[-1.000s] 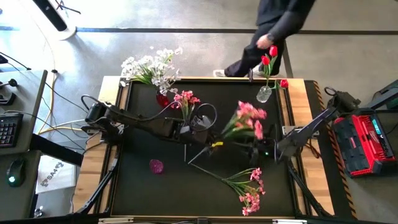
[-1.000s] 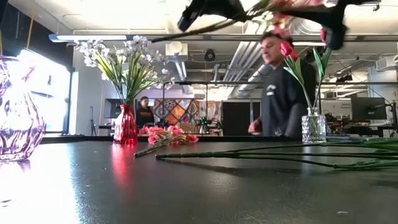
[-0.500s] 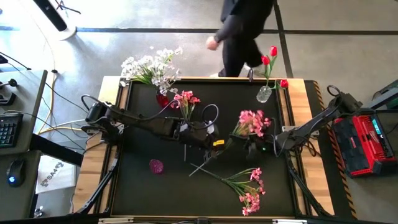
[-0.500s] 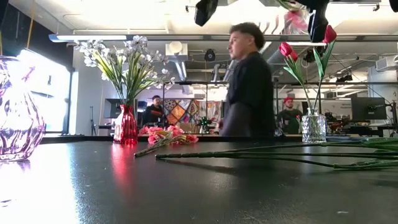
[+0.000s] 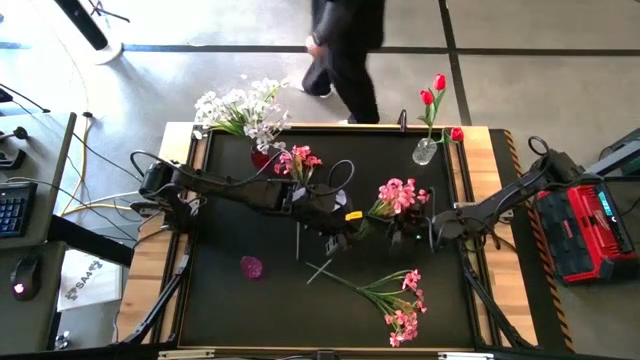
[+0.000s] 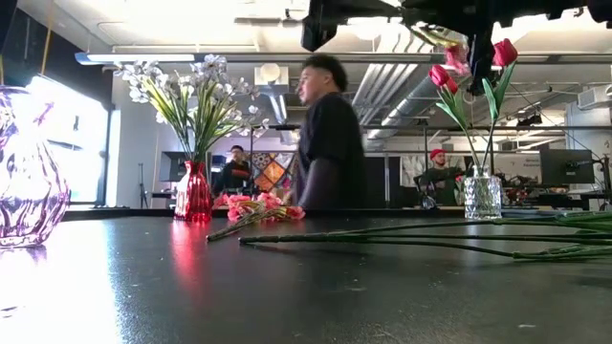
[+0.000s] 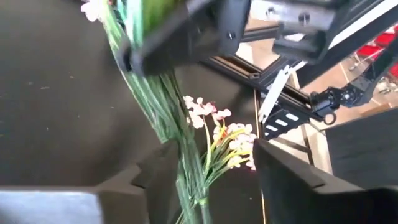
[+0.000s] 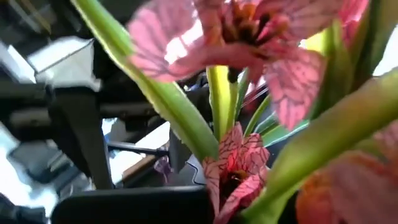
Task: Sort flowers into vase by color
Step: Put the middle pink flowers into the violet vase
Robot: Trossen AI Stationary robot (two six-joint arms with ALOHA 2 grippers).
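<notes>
My right gripper [image 5: 400, 232] and left gripper [image 5: 335, 238] both clamp the pink spray [image 5: 400, 195] mid-table; it has stayed about in place, and the person [image 5: 340, 50] walked left.

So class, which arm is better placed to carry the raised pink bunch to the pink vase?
Probably left: the pink vase is on its side, and the left gripper straddles the pink bunch stems.

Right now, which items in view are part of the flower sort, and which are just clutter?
Job:
- pink spray held up between both grippers
- pink spray on the table
- pink spray by the red vase
- white flowers in red vase
- red tulips in clear vase
- pink vase

Clutter:
- keyboard
- mouse
- red case
</notes>
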